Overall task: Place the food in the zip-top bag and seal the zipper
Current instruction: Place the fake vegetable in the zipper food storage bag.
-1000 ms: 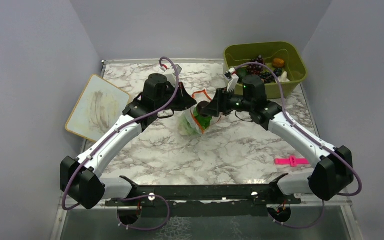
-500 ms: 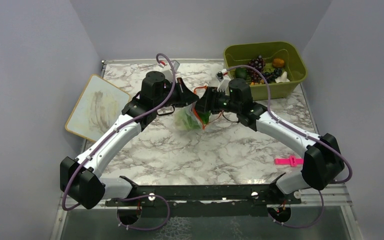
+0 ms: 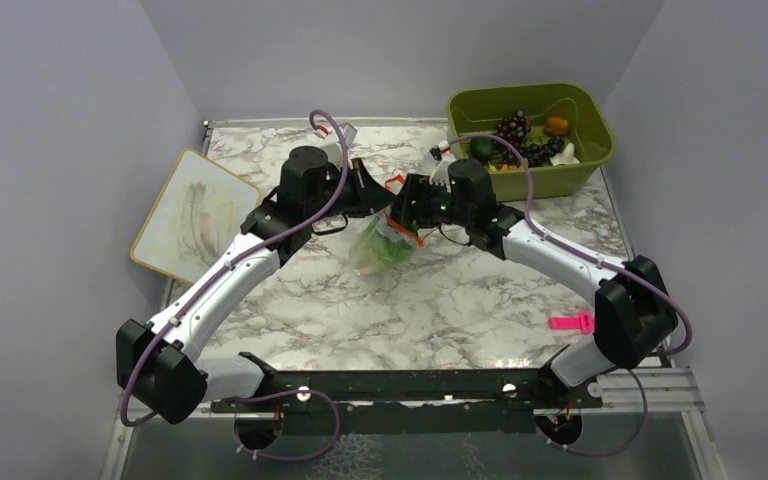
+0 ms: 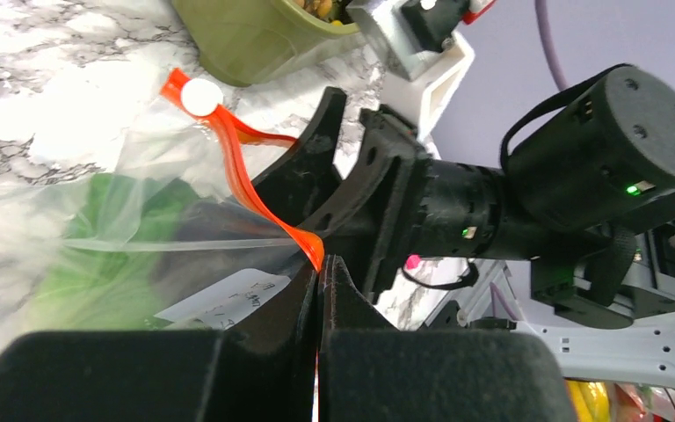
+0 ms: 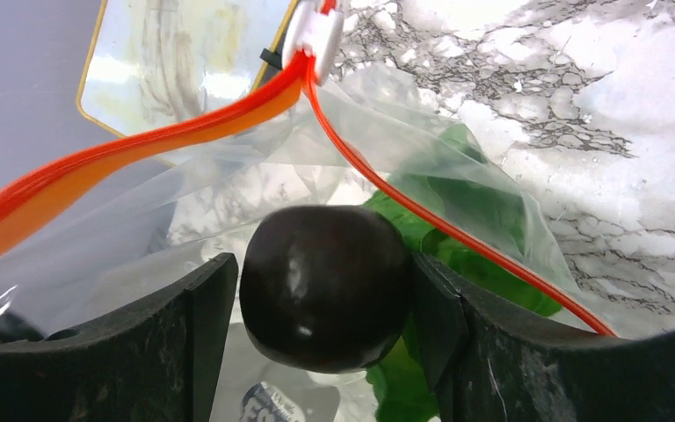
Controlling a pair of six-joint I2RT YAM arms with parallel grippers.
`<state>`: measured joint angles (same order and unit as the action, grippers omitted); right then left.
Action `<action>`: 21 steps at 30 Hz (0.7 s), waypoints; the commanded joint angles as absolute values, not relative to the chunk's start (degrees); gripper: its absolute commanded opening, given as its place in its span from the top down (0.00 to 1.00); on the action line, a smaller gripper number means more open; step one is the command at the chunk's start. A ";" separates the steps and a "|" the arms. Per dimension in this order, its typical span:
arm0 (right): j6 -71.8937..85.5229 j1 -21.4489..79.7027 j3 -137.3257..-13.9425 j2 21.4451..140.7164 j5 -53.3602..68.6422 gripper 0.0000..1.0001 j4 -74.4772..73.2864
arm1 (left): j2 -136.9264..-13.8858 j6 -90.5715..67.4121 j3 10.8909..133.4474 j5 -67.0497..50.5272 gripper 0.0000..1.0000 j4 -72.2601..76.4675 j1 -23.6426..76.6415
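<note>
**Inspector:** Top view first. What is changing?

**Assessor:** The right arm is swinging in from the bin side. Its right gripper is now standing at the mouth of the zip-top bag, closer in than a second ago. The left gripper is holding that bag up near the table's middle. The lettuce is showing green inside it. The grapes and other pieces are lying in the olive bin, close together.

**Inspector:** Left wrist view?

**Assessor:** The left fingers are pressing flat together on the zipper, pinching the orange strip. The mouth is gaping towards the other arm.

**Inspector:** Right wrist view?

**Assessor:** The dark green piece is sitting between the right fingers, which are opening around it. It is hanging between the two runs of the strip, over the lettuce.

**Inspector:** Meaning for the task?

**Assessor:** I am judging that the approach is ending and the release is starting. More food is waiting in the bin, so sealing is looking far off.
</note>
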<state>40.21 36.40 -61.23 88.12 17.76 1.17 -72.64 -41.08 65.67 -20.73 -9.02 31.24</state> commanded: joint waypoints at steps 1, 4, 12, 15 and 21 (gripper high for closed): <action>39.51 36.72 -61.95 84.14 18.99 0.28 0.12 | -68.76 -39.17 64.43 -16.48 1.00 -8.45 31.52; 41.21 36.72 -61.14 82.06 20.46 0.27 -0.48 | -69.24 -38.20 64.21 -16.33 1.00 -9.32 31.47; 42.05 36.71 -61.14 78.85 20.59 0.23 -1.92 | -68.76 -38.77 62.45 -16.59 1.00 -8.38 31.46; 40.36 36.69 -61.93 79.16 20.24 0.48 -3.98 | -68.34 -38.45 62.66 -16.47 1.00 -8.70 31.46; 43.48 36.73 -59.24 80.45 22.15 0.76 -1.99 | -67.94 -38.88 62.67 -17.66 1.00 -7.65 31.48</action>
<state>41.54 36.38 -60.38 80.62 19.59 -3.27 -69.58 -39.09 62.85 -17.43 -10.09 31.24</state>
